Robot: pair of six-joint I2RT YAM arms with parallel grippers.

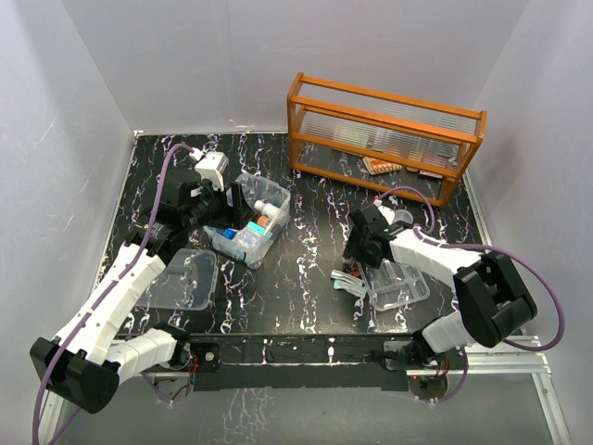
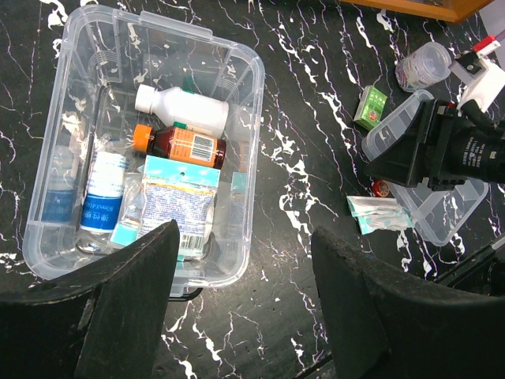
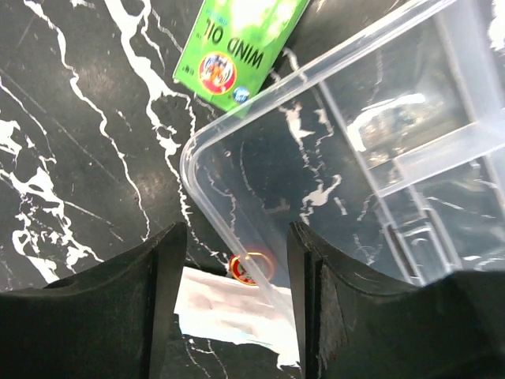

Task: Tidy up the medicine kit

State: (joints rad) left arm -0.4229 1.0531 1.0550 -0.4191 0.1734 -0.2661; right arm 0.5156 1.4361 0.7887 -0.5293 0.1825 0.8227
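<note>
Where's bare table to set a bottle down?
The middle strip between the medicine kit and the right end effector, down to the near edge. Crowded around the clear tray: green box, packets, small cup.

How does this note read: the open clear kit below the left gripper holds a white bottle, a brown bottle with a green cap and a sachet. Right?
Not quite. The cap on the brown bottle is orange, not green; the left wrist view shows it. The rest stands: the medicine kit, open below the left gripper, holds a white bottle, that brown bottle and a sachet.
</note>
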